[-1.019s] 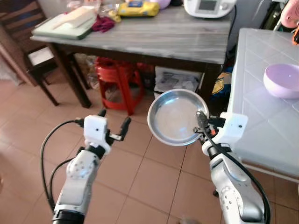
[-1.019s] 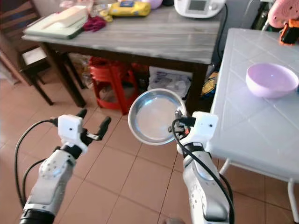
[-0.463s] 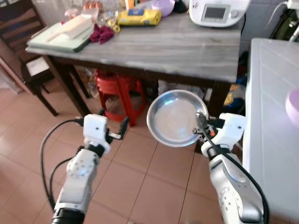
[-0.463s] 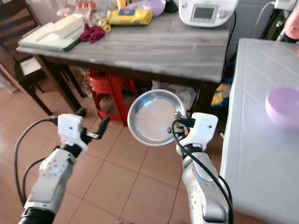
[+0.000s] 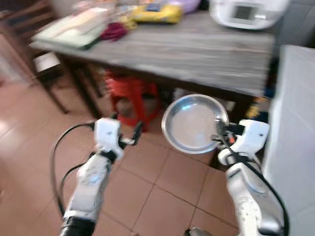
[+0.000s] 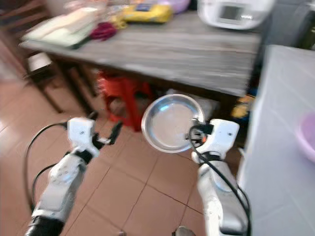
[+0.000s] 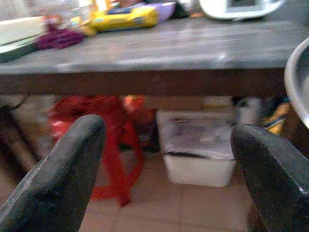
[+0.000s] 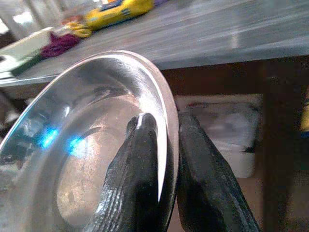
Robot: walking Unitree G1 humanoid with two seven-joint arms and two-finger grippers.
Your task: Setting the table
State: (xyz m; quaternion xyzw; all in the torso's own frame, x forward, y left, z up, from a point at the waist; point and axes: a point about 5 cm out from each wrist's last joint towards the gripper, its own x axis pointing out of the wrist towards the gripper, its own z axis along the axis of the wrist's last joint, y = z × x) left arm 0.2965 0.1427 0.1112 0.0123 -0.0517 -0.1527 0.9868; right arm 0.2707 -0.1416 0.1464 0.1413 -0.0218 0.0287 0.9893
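Note:
A round steel plate (image 5: 193, 123) hangs in the air, tilted with its hollow side toward me, in front of the grey wooden table (image 5: 197, 54). My right gripper (image 5: 217, 137) is shut on the plate's rim (image 8: 166, 140), one finger on each face. My left gripper (image 5: 126, 131) is open and holds nothing, level with the plate and to its left, above the tiled floor. Through its spread fingers (image 7: 63, 174) I see the underside of the table.
On the grey table lie a tray (image 5: 74, 29), a dark red cloth (image 5: 114, 30), a yellow packet (image 5: 155, 12) and a white appliance (image 5: 246, 12). Under it stand a red stool (image 5: 130, 93) and a white box (image 7: 200, 145). A white tiled table (image 5: 298, 123) stands at right, bearing a purple bowl (image 6: 307, 136).
The view has swung left and blurred, so the white table and purple bowl slid toward the right edge. The plate stays gripped in the right gripper; the left stays open.

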